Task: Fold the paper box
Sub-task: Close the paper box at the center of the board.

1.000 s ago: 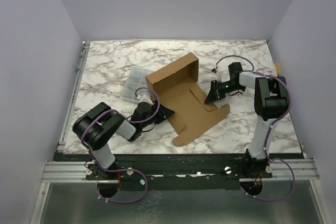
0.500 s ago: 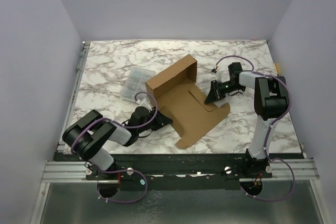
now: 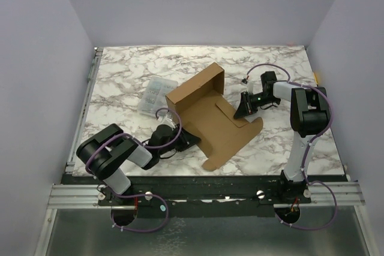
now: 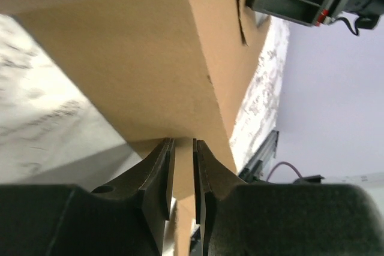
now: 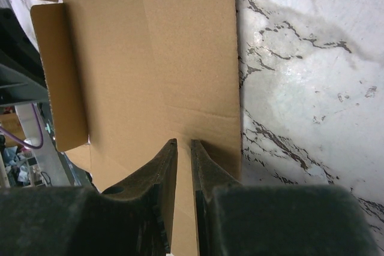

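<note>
Matt brown cardboard paper box point(image 3: 211, 121) on smooth marble-look table point(image 3: 120, 76).

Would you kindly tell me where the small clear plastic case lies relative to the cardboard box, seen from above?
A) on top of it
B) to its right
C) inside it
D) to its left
D: the clear plastic case lies on the table beside the paper box, off its left side.

The top camera is looking down from high above the near edge over the whole desk point(image 3: 276, 67). Each wrist camera is peering closely along its own jaws at the paper box point(image 3: 210, 112), which all three are sharing.
</note>
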`<state>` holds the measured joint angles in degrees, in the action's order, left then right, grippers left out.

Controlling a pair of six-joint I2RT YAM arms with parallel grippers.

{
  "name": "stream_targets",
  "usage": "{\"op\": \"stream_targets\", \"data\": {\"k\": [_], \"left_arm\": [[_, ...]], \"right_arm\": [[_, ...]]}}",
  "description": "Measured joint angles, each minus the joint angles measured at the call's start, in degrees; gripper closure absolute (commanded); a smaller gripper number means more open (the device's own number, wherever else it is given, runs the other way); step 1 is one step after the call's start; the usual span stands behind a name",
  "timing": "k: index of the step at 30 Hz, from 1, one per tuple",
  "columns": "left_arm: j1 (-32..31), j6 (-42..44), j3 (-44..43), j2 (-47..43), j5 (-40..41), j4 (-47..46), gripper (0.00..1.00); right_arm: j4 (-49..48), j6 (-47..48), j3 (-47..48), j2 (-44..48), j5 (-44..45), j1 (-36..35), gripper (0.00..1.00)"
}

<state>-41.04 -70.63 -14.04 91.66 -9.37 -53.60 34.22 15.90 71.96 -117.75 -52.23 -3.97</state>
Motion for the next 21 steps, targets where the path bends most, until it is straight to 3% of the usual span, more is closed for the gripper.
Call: {"op": "stream_targets", "data": {"k": [16, 21], "left_arm": [[-7.76, -10.56, 2.54, 1.31, 10.36, -5.33, 0.87], [-8.31, -14.29, 2.56, 7.48, 12.92, -10.84, 1.00]], "right_arm": [[0.15, 0.00, 0.13, -0.13, -0.13, 0.00, 0.80], [0.15, -0.02, 0.13, -0.15, -0.13, 0.00, 0.80]]}}
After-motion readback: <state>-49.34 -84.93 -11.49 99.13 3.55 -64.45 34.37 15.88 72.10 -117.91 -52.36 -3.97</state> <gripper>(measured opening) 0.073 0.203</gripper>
